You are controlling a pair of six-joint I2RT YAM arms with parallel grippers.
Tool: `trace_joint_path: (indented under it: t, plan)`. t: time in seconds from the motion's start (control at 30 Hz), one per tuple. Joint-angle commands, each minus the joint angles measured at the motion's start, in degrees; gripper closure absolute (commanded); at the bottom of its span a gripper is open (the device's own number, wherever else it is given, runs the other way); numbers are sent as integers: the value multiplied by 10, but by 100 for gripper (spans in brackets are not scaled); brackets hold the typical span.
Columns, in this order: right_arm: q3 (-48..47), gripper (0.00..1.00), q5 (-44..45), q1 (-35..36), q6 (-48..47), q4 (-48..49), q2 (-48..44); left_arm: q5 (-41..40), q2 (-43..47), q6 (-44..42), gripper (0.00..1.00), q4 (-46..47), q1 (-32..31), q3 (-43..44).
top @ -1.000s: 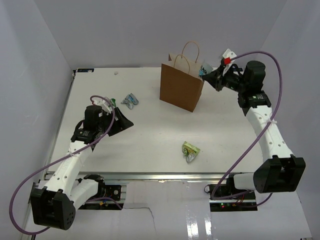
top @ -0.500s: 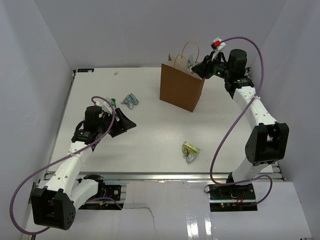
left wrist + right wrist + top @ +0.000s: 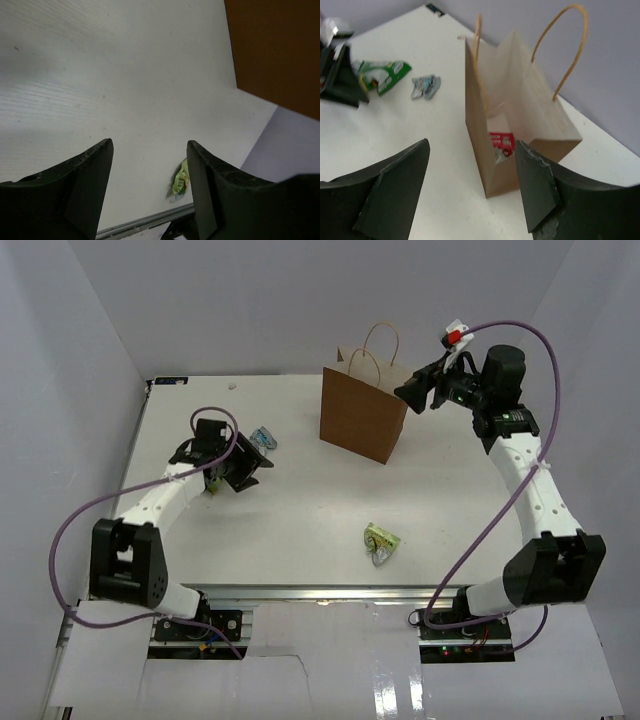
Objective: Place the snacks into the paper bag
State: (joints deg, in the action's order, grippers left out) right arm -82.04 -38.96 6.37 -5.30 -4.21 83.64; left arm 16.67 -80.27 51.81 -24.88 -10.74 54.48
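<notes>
Found the right pincer [image 3: 471,149] spread wide and empty, just above the open paper bag [image 3: 540,115]. Spotted a red packet [image 3: 501,140] inside, directly below. Found the left pincer [image 3: 149,145] spread too, gripping nothing, over the counter [image 3: 300,510], with a green packet [image 3: 387,74] and grey packet [image 3: 426,86] near it and a yellow-green packet [image 3: 180,181] well ahead.

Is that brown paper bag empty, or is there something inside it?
Not empty. The paper bag stands open, and the right wrist view shows a red snack packet lying inside it.
</notes>
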Motion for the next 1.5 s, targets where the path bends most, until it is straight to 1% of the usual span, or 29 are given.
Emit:
trace_joint_path:
  t: [0.0, 0.03, 0.07, 0.17, 0.23, 0.27, 0.33, 0.37, 0.5, 0.6, 0.7, 0.73, 0.8, 0.87, 0.9, 0.93, 1.03, 1.07, 1.1, 1.17, 1.2, 1.23, 1.27, 1.3, 1.33, 1.37, 1.4, 1.43, 1.47]
  plan:
    - [58, 25, -51, -2, -113, -115, -61, -130, -97, 64, 30, -69, -10, 107]
    - [78, 24, -50, -2, -128, -132, -72, -151, -122, 65, 29, -80, -12, 157]
    - [100, 23, -48, -2, -160, -146, -100, -173, -145, 61, 28, -92, -13, 178]
    - [203, 20, -31, -4, -189, -166, -162, -198, -233, 34, 25, -93, -13, 256]
    - [245, 19, -26, -5, -192, -167, -188, -214, -302, 8, 25, -114, -13, 301]
    - [276, 19, -25, -5, -192, -168, -211, -220, -324, 1, 24, -125, -12, 348]
    - [299, 19, -21, -7, -192, -170, -230, -239, -386, -6, 24, -168, -11, 397]
    - [314, 19, -20, -8, -192, -170, -244, -246, -404, -9, 24, -183, -11, 443]
    - [333, 19, -17, -17, -189, -171, -257, -264, -461, -14, 24, -211, -11, 511]
    - [339, 19, -22, -19, -183, -169, -260, -278, -488, -15, 24, -227, -10, 541]
    - [344, 19, -22, -19, -177, -167, -260, -292, -510, -20, 28, -246, -11, 550]
    - [345, 19, -23, -20, -176, -166, -261, -292, -516, -23, 34, -253, -10, 550]
    - [346, 19, -26, -19, -176, -167, -260, -293, -529, -35, 36, -266, -11, 548]
    - [345, 19, -35, -20, -176, -167, -259, -289, -537, -45, 45, -267, -10, 540]
    - [344, 19, -39, -20, -176, -168, -259, -288, -536, -51, 51, -268, -10, 535]
    - [343, 19, -45, -20, -177, -169, -257, -288, -536, -62, 63, -268, -10, 525]
    - [340, 19, -102, -20, -209, -190, -255, -275, -525, -97, 80, -259, -11, 513]
    - [338, 19, -164, -19, -257, -203, -251, -237, -520, -117, 86, -249, -12, 508]
    - [335, 19, -198, -19, -292, -247, -249, -216, -512, -138, 87, -222, -14, 501]
    - [328, 19, -263, -16, -376, -305, -241, -164, -461, -208, 87, -173, -19, 442]
    - [327, 17, -303, -13, -452, -330, -239, -84, -437, -232, 87, -111, -26, 412]
    - [327, 16, -314, -8, -480, -364, -236, -45, -407, -253, 87, -74, -31, 374]
    - [329, 14, -320, 6, -506, -373, -232, -1, -342, -290, 86, -35, -35, 289]
    - [331, 13, -319, 14, -525, -372, -229, 96, -310, -304, 86, 42, -42, 248]
    - [331, 13, -314, 23, -530, -361, -223, 147, -281, -312, 86, 74, -44, 207]
    - [327, 13, -300, 46, -537, -357, -219, 189, -234, -316, 86, 99, -45, 142]
    - [324, 13, -293, 61, -594, -360, -212, 266, -218, -317, 85, 128, -52, 116]
    - [319, 12, -285, 76, -654, -399, -205, 302, -206, -319, 85, 132, -56, 95]
    - [312, 4, -263, 111, -728, -428, -199, 327, -187, -323, 85, 130, -62, 61]
